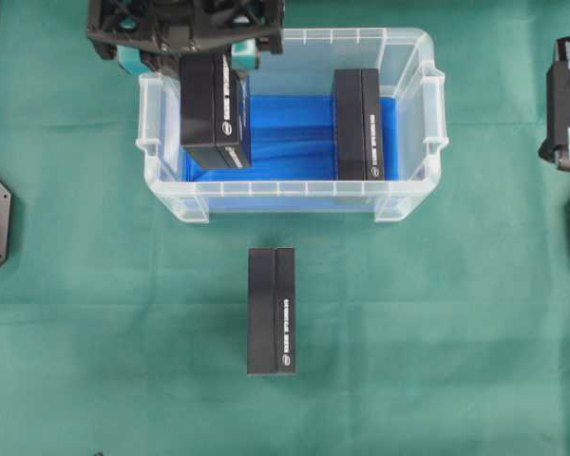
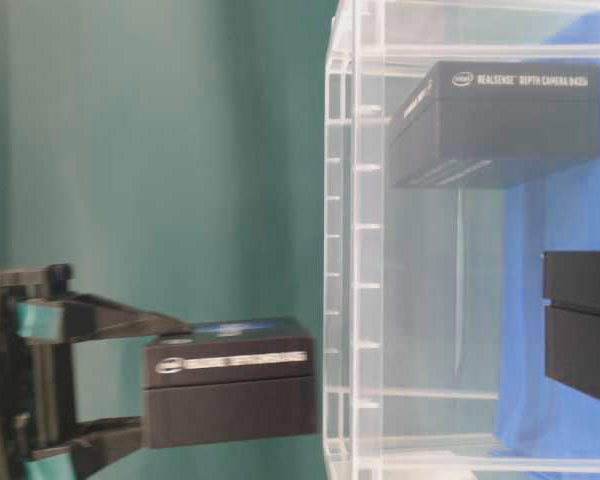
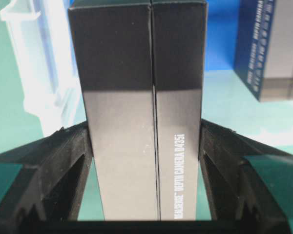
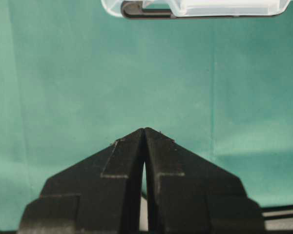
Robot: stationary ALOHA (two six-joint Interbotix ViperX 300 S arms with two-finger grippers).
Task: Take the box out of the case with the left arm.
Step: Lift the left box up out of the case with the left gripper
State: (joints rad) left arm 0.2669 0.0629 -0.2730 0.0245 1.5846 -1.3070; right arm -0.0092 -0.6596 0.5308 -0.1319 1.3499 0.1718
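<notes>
We see the left gripper clamped on a black RealSense camera box, held above the upper left of the clear case. A second box stands inside at right; a third box lies on the green bench below. The right gripper has its fingers together.

Green cloth covers the whole table. The clear case sits on it toward the far side. Just in front of the case, a black box lies flat on the cloth, apart from the case wall.
</notes>
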